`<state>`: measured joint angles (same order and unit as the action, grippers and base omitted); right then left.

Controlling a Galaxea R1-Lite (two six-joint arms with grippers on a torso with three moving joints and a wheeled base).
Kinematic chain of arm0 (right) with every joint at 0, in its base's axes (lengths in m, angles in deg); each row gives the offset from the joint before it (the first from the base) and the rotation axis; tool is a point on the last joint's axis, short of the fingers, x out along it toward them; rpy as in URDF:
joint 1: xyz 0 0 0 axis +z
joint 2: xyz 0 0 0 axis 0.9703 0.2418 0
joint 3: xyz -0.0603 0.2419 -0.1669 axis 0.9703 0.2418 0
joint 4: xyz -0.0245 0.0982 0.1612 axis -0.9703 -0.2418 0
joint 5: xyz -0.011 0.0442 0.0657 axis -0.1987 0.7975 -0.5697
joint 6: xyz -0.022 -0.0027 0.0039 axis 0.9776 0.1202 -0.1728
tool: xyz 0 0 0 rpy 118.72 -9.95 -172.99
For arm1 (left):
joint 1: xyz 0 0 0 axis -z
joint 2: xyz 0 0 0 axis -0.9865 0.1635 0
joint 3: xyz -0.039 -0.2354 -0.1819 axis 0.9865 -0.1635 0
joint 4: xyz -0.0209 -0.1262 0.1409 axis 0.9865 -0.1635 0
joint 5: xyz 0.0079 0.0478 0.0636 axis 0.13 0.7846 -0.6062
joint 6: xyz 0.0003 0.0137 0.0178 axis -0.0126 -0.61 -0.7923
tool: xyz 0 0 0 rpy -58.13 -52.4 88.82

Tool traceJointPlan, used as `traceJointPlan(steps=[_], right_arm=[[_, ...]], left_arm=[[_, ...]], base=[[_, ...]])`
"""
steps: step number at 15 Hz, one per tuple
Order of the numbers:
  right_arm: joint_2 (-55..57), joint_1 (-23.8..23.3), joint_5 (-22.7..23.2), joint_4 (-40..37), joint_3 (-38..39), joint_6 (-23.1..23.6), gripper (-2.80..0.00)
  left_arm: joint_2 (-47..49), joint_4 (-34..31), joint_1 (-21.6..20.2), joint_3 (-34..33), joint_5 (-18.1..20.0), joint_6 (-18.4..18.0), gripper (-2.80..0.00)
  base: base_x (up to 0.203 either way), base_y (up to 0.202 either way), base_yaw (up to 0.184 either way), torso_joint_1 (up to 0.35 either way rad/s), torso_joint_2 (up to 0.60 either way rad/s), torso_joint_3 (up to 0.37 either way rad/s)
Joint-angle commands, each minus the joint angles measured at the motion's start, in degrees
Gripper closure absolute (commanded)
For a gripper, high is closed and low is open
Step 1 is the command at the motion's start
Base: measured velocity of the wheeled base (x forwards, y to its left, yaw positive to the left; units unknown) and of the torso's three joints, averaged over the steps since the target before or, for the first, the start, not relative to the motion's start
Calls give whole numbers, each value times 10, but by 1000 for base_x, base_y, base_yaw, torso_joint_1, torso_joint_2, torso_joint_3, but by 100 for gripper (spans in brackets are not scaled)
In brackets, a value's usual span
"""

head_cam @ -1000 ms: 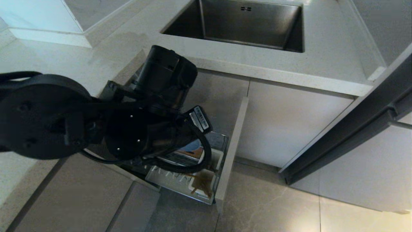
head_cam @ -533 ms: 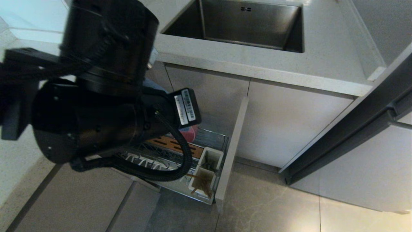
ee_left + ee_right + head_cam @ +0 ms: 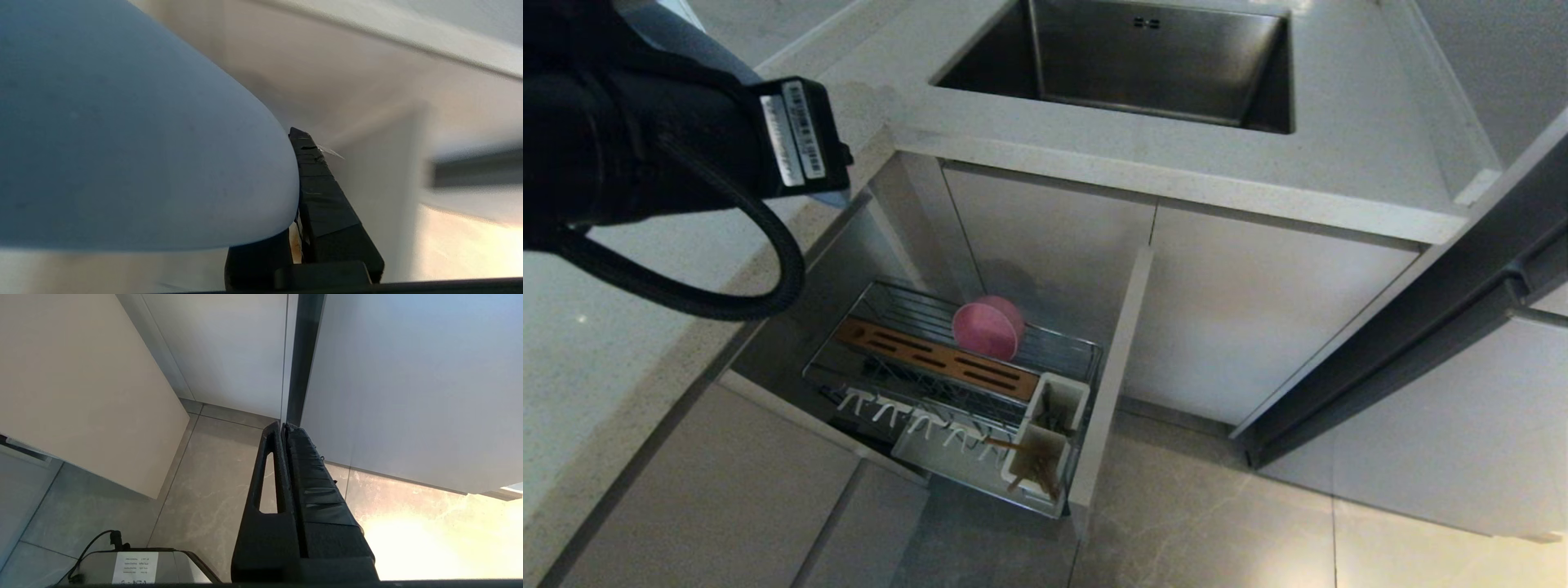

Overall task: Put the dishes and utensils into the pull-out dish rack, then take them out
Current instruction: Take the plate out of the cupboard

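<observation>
Up high, left hand (image 3: 295, 192) clamped on pale-blue plate (image 3: 135, 139) rim (plate fills wrist view), pink bowl (image 3: 988, 327) below in rack (image 3: 1054, 353).

The left arm (image 3: 645, 155) is raised at the upper left of the head view, its cable looping below the wrist. The left gripper (image 3: 297, 212) is clamped tight on something. The right gripper (image 3: 284, 428) is roughly level, fingers pressed together.

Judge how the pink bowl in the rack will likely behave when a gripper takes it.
The pink bowl stands on edge against the dish rack wires, so a nudge could probably roll or tip it. It looks like matte plastic: likely light, stiff, not very slippery.
</observation>
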<state>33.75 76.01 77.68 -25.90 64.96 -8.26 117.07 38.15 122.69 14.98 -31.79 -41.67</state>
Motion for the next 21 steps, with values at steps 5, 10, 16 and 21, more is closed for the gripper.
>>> traceJointPlan(steps=[5, 10, 16, 21], right_arm=[[0, 0, 0, 0, 0, 0, 0], [0, 0, 0, 0, 0, 0, 0], [0, 0, 0, 0, 0, 0, 0], [0, 0, 0, 0, 0, 0, 0]], left_arm=[[-28, -17, -190, 77, 4, -169, 0], [-39, -235, -328, 142, 46, -264, 0], [-43, -420, -434, 148, 49, -372, 0], [15, -570, -450, 166, 77, -362, 0]], base=[[0, 0, 0, 0, 0, 0], [0, 0, 0, 0, 0, 0], [0, 0, 0, 0, 0, 0], [0, 0, 0, 0, 0, 0]])
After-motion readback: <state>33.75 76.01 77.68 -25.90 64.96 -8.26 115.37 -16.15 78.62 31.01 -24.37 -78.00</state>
